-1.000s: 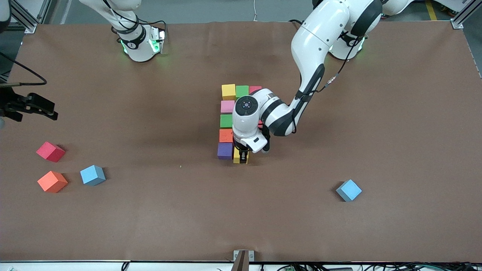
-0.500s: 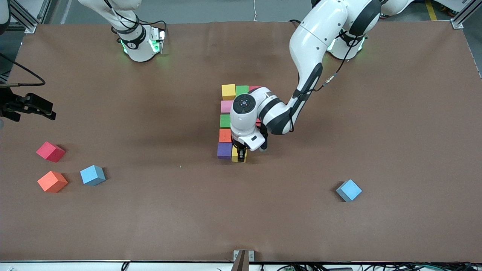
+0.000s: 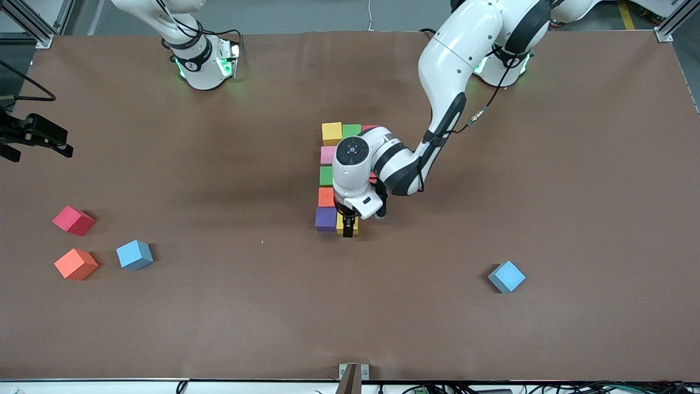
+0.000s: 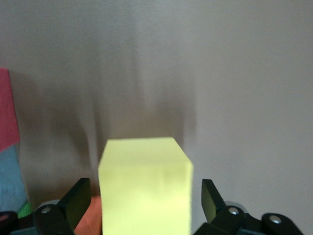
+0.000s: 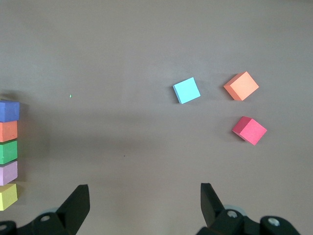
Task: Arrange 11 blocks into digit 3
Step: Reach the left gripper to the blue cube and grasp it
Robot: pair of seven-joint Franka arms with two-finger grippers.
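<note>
Four loose cubes lie away from the build: a red block (image 3: 73, 220), an orange block (image 3: 76, 264) and a blue block (image 3: 135, 255) cluster near the tabletop (image 3: 574, 191) edge at the right arm's end, and a second blue block (image 3: 506, 276) sits alone toward the left arm's end, nearer the front camera than the build.

At the tabletop's middle stands the partly made digit 3 (image 3: 331, 175). Its top row shows a yellow cube (image 3: 331, 133), a green cube (image 3: 351, 131) and a sliver of red cube (image 3: 370, 127). From there a column of pink (image 3: 327, 154), green (image 3: 326, 175), orange (image 3: 326, 197) and purple (image 3: 326, 218) runs toward the front camera. The left arm's wrist covers whatever lies beside that column.

Just beside the purple cube sits a second yellow block (image 3: 348, 225), between the fingers of the left pincer (image 3: 348, 225). In the left wrist view those fingers (image 4: 78, 201) stand wide apart, with a gap on each side of the yellow block.

Over the tabletop edge at the right arm's end, the right pincer (image 3: 38, 137) waits with its fingers spread wide, holding nothing.
</note>
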